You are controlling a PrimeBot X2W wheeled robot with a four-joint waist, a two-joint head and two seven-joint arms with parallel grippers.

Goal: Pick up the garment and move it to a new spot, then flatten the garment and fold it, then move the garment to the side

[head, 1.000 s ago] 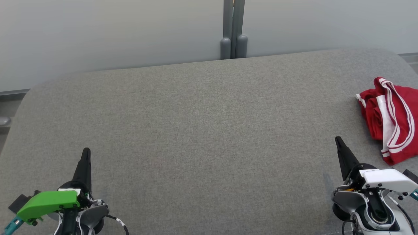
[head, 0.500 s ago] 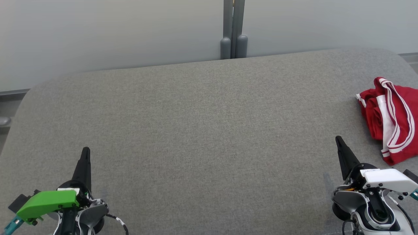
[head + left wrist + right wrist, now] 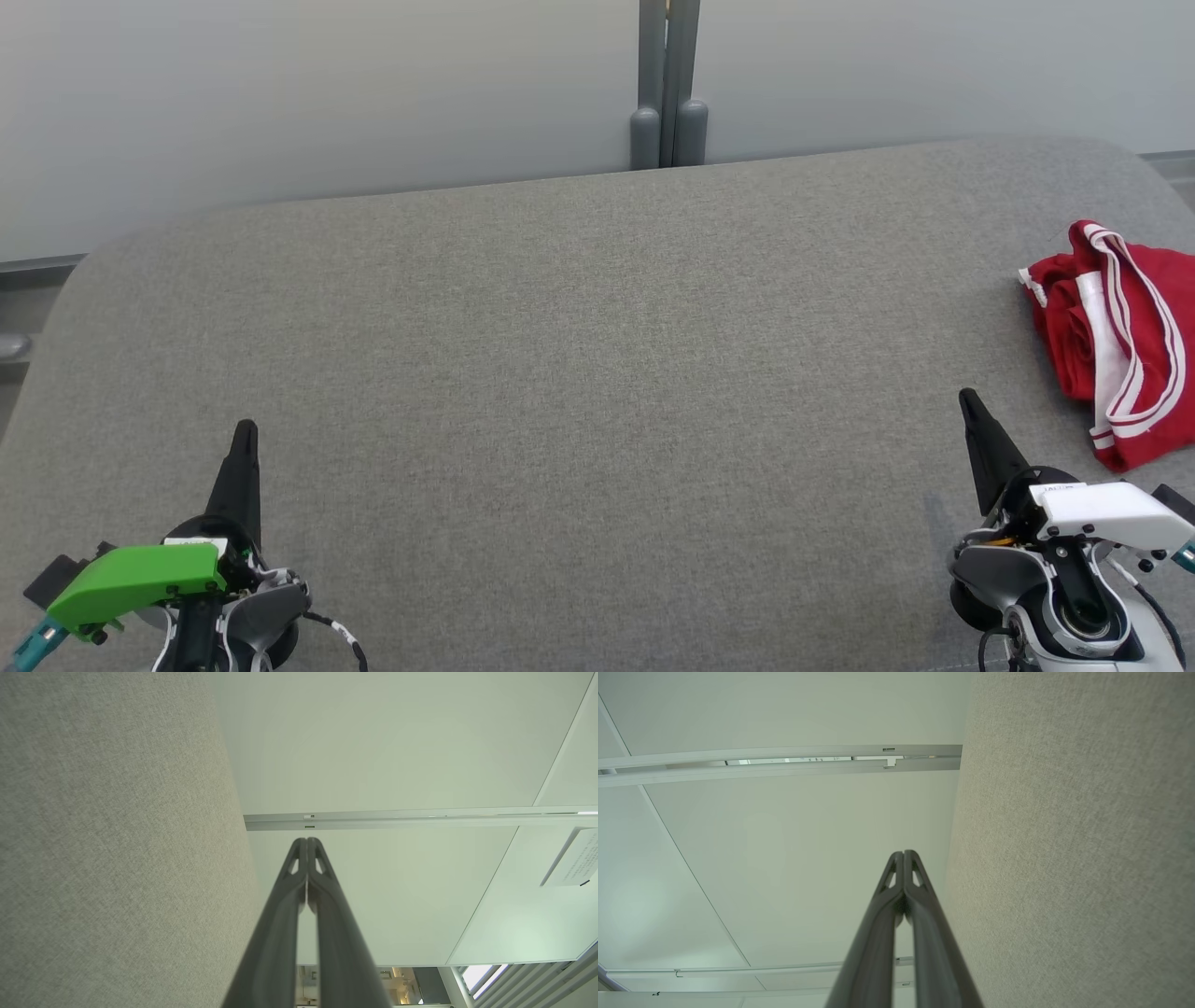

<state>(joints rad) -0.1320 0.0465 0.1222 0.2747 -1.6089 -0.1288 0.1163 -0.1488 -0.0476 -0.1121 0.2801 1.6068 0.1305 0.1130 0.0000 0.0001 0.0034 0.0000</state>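
**Red garment lay folded at the table's right edge, both grippers clenched and empty**

A wide table (image 3: 560,373) covered in grey woven fabric, with rounded corners, took up most of the head view. Behind its far edge stood a pale wall (image 3: 280,93), split in the middle by a grey upright post (image 3: 667,84).

The garment (image 3: 1120,336), red with white stripes along its edges, sat in a folded bundle on the table's far right side, partly cut off by the edge of the head view. It was not spread out. Nothing touched it.

The right gripper (image 3: 967,399) hovered low at the near right of the table, close to the garment but apart from it, on its near-left side. Its two dark fingers were pressed together into one point and held nothing. A white cover (image 3: 1106,511) sat on the wrist behind it. In the right wrist view the fingers (image 3: 896,933) met at the tips, with the grey fabric running along one side and the wall on the other.

The left gripper (image 3: 246,431) was at the near left of the table, well apart from the garment. It too was clenched tight and empty, with a green cover (image 3: 135,581) on its wrist. The left wrist view showed its fingers (image 3: 289,933) closed tip to tip beside the fabric surface.
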